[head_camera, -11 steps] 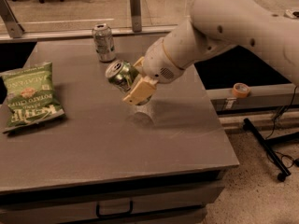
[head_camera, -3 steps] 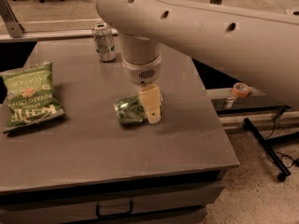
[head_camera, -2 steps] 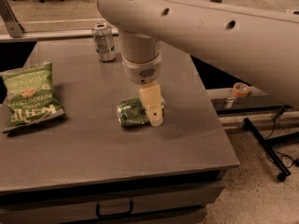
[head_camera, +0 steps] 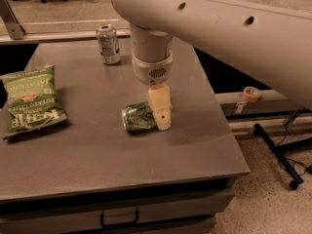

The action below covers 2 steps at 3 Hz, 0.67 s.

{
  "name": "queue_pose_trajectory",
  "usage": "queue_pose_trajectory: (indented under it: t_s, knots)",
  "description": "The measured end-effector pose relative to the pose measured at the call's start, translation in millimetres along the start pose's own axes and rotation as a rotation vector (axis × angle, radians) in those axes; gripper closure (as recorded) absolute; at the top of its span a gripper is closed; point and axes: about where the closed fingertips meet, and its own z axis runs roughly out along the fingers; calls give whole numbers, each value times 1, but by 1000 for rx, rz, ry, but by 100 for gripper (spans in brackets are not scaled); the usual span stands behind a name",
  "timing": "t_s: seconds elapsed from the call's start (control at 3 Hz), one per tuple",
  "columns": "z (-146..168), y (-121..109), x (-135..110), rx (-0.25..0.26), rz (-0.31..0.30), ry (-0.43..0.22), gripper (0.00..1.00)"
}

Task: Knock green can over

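Note:
The green can (head_camera: 138,116) lies on its side on the grey table (head_camera: 97,150), near the middle, its silver top toward the left. My gripper (head_camera: 162,122) hangs straight down from the big white arm, its cream fingers right beside the can's right end, touching or nearly touching it.
A paler silver-white can (head_camera: 108,44) stands upright at the back of the table. A flat green chip bag (head_camera: 32,99) lies at the left edge. A roll of tape (head_camera: 251,93) sits on a ledge to the right. The table's right edge is a good way from the gripper.
The green can was held tilted above the table, further back, 3.7 s ago; now it lies on its side. Over the last second the gripper shifted slightly right and the can barely moved.

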Motion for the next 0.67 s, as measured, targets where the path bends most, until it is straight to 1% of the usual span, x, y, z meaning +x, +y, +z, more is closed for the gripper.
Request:
queue_pose_trajectory:
  t_s: [0.33, 0.67]
  knots:
    - [-36, -8, 34, 79, 111, -124, 0]
    - [-81, -15, 75, 194, 234, -193, 0]
